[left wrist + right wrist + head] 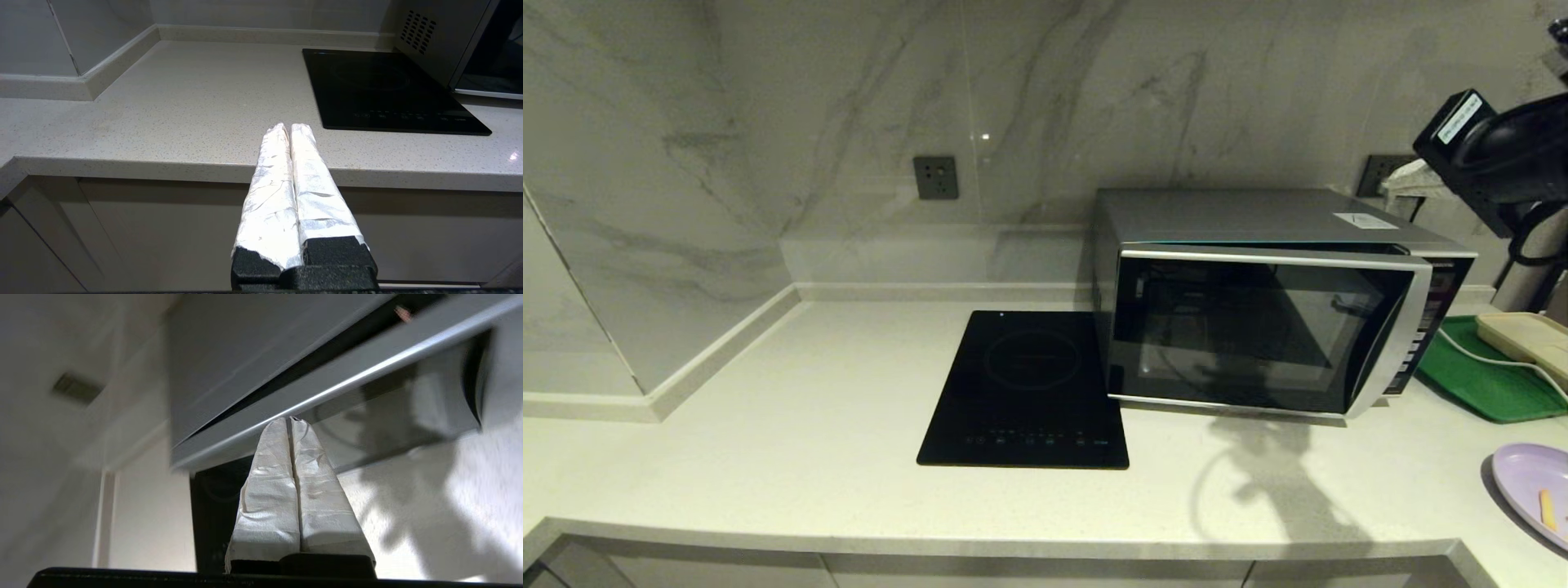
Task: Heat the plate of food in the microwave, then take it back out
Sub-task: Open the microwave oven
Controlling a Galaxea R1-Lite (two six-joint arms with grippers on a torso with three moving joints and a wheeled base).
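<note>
The silver-grey microwave (pixel 1258 302) stands on the counter at the right, its dark glass door (pixel 1241 335) slightly ajar with a thin gap along the top. The pale-lavender plate (pixel 1523 482), carrying an orange fry stick (pixel 1545 508), lies at the counter's front right corner, partly cut off by the picture's edge. My right arm (pixel 1494 155) hangs high at the right, above the microwave's far corner. My right gripper (pixel 290 419) is shut and empty, pointing toward the door's top edge (pixel 327 388). My left gripper (pixel 288 125) is shut and empty, held low before the counter's front edge.
A flat black induction cooktop (pixel 1029 392) lies just left of the microwave. A green tray (pixel 1478 376) with a beige tray (pixel 1523 336) and a white cable on it sits to the microwave's right. Marble walls enclose the back and left. A wall socket (pixel 935 177) is behind.
</note>
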